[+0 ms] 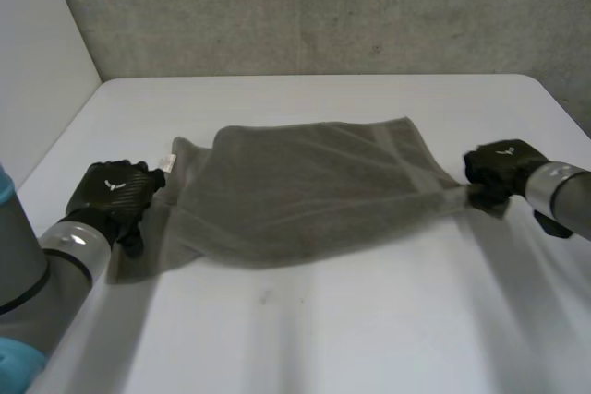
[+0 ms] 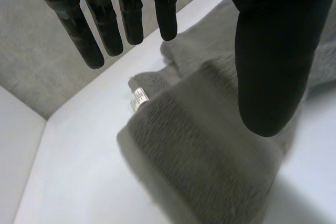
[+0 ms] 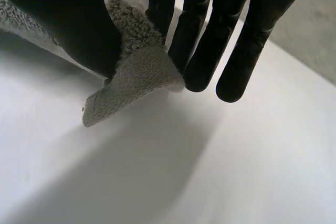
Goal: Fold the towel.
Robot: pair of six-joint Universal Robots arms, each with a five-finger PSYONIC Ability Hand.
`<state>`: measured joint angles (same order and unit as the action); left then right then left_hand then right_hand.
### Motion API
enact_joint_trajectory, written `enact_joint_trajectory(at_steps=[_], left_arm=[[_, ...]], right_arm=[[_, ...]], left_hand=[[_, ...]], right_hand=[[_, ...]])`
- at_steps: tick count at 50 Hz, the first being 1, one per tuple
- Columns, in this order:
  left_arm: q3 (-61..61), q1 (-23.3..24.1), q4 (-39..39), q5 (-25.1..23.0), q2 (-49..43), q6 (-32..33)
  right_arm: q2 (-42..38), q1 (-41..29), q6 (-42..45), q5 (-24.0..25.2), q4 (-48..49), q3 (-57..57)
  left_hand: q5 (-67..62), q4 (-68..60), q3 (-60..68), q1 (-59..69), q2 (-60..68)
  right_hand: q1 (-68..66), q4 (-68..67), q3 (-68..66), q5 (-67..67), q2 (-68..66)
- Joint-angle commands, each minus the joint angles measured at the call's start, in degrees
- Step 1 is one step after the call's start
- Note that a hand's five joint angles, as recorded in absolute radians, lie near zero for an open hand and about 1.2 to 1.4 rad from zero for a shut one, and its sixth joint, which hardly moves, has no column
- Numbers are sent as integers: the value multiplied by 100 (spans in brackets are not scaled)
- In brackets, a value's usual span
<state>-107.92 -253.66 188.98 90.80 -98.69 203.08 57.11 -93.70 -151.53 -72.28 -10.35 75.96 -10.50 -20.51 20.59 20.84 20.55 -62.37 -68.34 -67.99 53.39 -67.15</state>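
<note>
**A:** Where was the towel at that point?

**B:** You had the towel (image 1: 305,186) lying rumpled on the white surface (image 1: 323,339), drawn out between your two hands. Your right hand (image 1: 499,171) was pinching one corner (image 3: 134,82) between thumb and fingers (image 3: 197,40). That corner stuck out past the fingertips, raised just off the surface.

**A:** And the left?

**B:** Your left hand (image 1: 113,193) was open and gripped nothing. Its fingers (image 2: 105,24) were straight and its thumb (image 2: 273,61) stood apart from them. The towel's other end lay bunched under the palm, with a small white label (image 2: 137,98) below the fingertips.

**A:** So what could have gone wrong from there?

**B:** I'd say there were three risks. You held only one end, so any pull by the right hand would likely have dragged the whole cloth along instead of straightening it. The right-hand pinch also looked shallow, with little cloth between thumb and fingers, so a quick tug could have slipped the corner free. And the end under your left palm was heaped, so closing there might have caught a fold rather than the true corner, which would have left the fold crooked.
</note>
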Motion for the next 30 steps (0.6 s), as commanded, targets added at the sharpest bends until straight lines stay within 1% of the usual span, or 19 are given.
enact_joint_trajectory(at_steps=[1, 4, 6, 7, 10, 11, 13, 14, 16, 20, 21, 25, 26, 29, 30], left_arm=[[-106, -192, -441, -18, 429, -137], [-124, -245, -511, -62, 579, -137], [-124, -245, -730, -228, 658, -146], [-124, -245, -731, -229, 659, -146], [-124, -184, -1388, -693, 720, -172], [-124, -184, -1390, -695, 720, -172], [-133, -149, -1863, -1001, 703, -277], [-133, -149, -1865, -1003, 702, -278], [-133, -149, -2119, -1108, 659, -418], [-212, -158, -2050, -1135, 579, -498], [-247, -166, -1954, -1135, 475, -489], [-282, -158, -1724, -1117, 272, -480], [-308, -166, -1585, -1108, 176, -463], [-317, -184, -1260, -1099, -61, -454], [-317, -184, -1259, -1099, -62, -454]], right_arm=[[335, 475, 71, -243, -81, 453], [476, 755, 44, -234, 103, 690], [626, 906, 62, -216, 323, 980], [626, 906, 62, -216, 323, 982], [776, 915, 62, -112, 411, 1280], [776, 915, 62, -111, 411, 1281], [785, 932, 44, 47, 420, 1368], [785, 932, 44, 47, 420, 1369], [785, 941, 27, 196, 420, 1430], [785, 932, 27, 276, 429, 1465], [785, 924, 27, 293, 429, 1483], [785, 932, 44, 302, 429, 1509], [785, 932, 53, 302, 438, 1518], [785, 932, 62, 311, 473, 1562], [785, 932, 62, 311, 508, 1597]], left_hand=[[-333, -332, 324, 299, 329], [-468, -466, 459, 434, 463], [-669, -668, 660, 635, 664], [-671, -669, 661, 637, 666], [-1793, -1792, 1784, 1759, 1788], [-1798, -1796, 1788, 1764, 1793], [-2100, -2098, 2091, 2066, 2095], [-2101, -2099, 2091, 2066, 2096], [-2168, -2166, 2158, 2134, 2163], [-1798, -1796, 1788, 1764, 1793], [-1198, -1197, 1189, 1164, 1193], [-788, -787, 779, 754, 784], [-505, -504, 496, 471, 501], [-401, -400, 392, 367, 397], [-402, -400, 392, 367, 397]], right_hand=[[-1763, -1166, -1201, 1661, -1285], [-1763, -1166, -1201, 1661, -1285], [-1763, -1166, -1201, 1661, -1285], [-1763, -1166, -1201, 1661, -1285], [-1763, -1166, -1201, 1661, -1285], [-1763, -1166, -1201, 1661, -1285], [-1763, -1166, -1201, 1661, -1285], [-1763, -1166, -1201, 1661, -1285], [-1763, -1166, -1201, 1661, -1285], [-1763, -1166, -1201, 1661, -1285], [-1763, -1166, -1201, 1661, -1285], [-1763, -1166, -1201, 1661, -1285], [-1763, -1166, -1201, 1661, -1285], [-1763, -1166, -1201, 1661, -1285], [-1763, -1166, -1201, 1661, -1285]])
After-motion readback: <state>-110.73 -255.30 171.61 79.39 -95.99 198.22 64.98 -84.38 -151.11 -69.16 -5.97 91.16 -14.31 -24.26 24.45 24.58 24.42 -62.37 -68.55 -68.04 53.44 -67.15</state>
